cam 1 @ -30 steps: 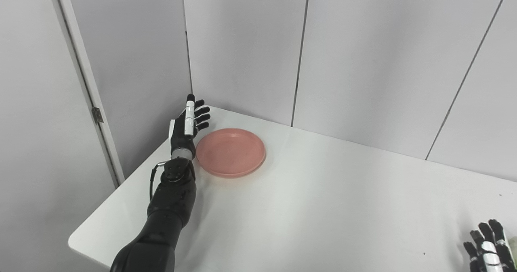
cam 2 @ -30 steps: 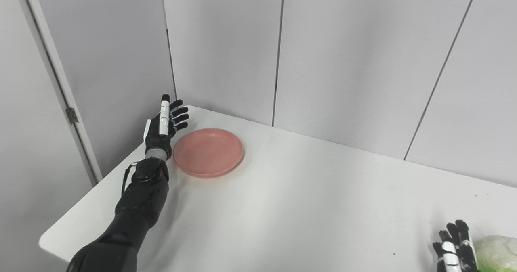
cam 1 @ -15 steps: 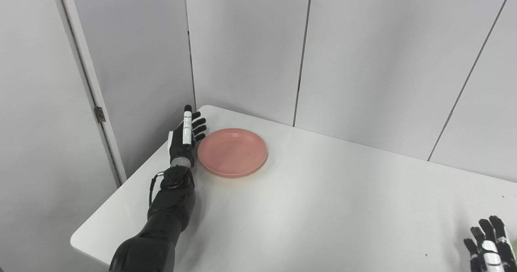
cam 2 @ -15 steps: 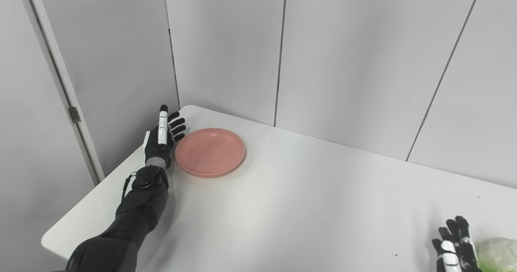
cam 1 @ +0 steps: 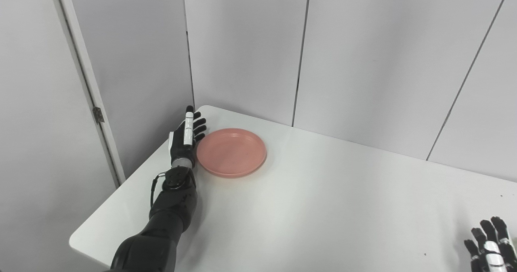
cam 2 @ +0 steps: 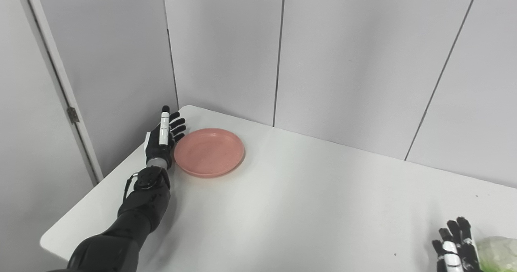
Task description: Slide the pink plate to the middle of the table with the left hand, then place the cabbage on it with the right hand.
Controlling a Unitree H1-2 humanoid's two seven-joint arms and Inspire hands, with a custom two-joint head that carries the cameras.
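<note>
The pink plate (cam 1: 231,152) lies flat near the far left corner of the white table (cam 1: 323,207). My left hand (cam 1: 185,137) is open, fingers straight and apart, on edge right against the plate's left rim. My right hand (cam 2: 454,250) is open at the bottom right, only partly in view. The pale green cabbage (cam 2: 496,252) lies just to the right of it, cut off by the picture's edge; it shows only in the right eye view.
Grey wall panels (cam 1: 363,54) stand close behind the table. A door frame with a hinge (cam 1: 97,114) is at the left. The table's left edge runs just beside my left forearm (cam 1: 171,207).
My left hand has come down slightly beside the plate's left rim. The plate and the right hand have stayed put; the camera shifted slightly.
</note>
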